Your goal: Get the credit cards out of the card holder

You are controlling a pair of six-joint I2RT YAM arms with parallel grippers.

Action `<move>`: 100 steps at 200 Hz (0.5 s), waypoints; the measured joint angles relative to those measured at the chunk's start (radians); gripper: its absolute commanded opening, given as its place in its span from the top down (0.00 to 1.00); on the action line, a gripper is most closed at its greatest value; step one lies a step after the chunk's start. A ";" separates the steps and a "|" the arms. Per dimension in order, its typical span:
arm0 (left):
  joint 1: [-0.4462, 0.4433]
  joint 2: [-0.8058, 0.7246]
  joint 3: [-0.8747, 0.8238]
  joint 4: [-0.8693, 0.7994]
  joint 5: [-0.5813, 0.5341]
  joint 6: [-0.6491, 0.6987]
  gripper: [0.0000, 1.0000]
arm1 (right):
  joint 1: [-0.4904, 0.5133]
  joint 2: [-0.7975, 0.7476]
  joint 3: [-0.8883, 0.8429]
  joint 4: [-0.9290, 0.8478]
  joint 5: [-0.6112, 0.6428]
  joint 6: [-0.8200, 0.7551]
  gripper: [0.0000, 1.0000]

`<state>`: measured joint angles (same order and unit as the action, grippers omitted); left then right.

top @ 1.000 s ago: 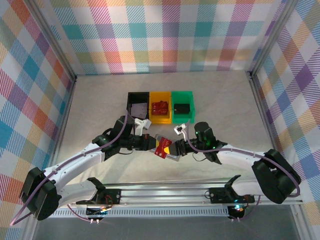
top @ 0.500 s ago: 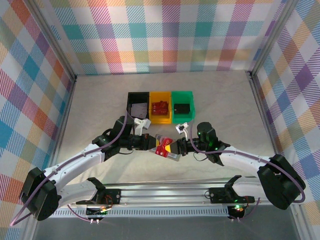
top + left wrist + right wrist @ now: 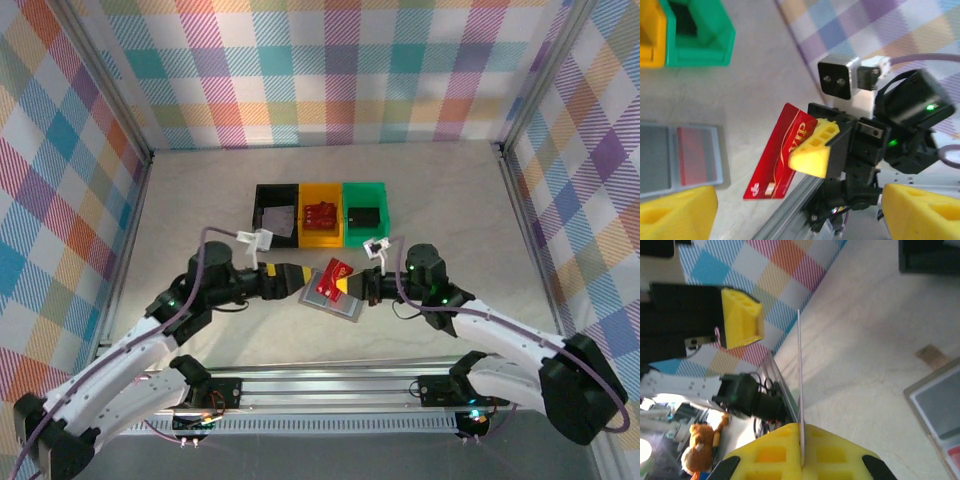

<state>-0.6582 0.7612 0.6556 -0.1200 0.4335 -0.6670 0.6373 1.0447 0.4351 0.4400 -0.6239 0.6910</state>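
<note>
**A:** Where is the red card (image 3: 782,152)?

**B:** In the right tool (image 3: 352,288). Its yellow pads (image 3: 767,455) are pressed together on one edge of the card. The card stands tilted above the desk (image 3: 200,220), free of any pocket.

**A:** And the card holder (image 3: 680,162)?

**B:** It lies open and flat on the desk, just beside the card's lower corner. One panel looks grey and the other shows a reddish patch. I cannot tell whether that patch is a second card.

**A:** What about the left tool (image 3: 297,279)?

**B:** Its fingers (image 3: 675,212) are wide apart and grip nothing. It faces the right tool across the holder, near the card but not touching it.

**A:** The bins?

**B:** The black bin (image 3: 259,205), yellow bin (image 3: 321,238) and green bin (image 3: 365,237) sit side by side in a row farther back, apart from both tools. Each has something small inside: grey in the black one, red in the yellow one, black in the green one.
</note>
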 measured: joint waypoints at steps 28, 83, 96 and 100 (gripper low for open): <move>-0.002 -0.097 -0.116 0.117 -0.063 -0.092 0.10 | -0.009 -0.097 0.000 0.001 0.090 0.080 1.00; -0.079 -0.051 -0.293 0.362 -0.238 -0.236 0.10 | -0.010 -0.182 -0.026 0.071 0.304 0.331 1.00; -0.119 -0.018 -0.294 0.429 -0.276 -0.246 0.10 | -0.010 -0.185 -0.035 0.080 0.340 0.384 1.00; -0.129 -0.008 -0.294 0.451 -0.285 -0.249 0.10 | -0.010 -0.185 -0.037 0.084 0.349 0.399 1.00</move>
<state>-0.7872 0.7532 0.3614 0.3309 0.1482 -0.9161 0.6273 0.8597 0.3977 0.5243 -0.2745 1.0897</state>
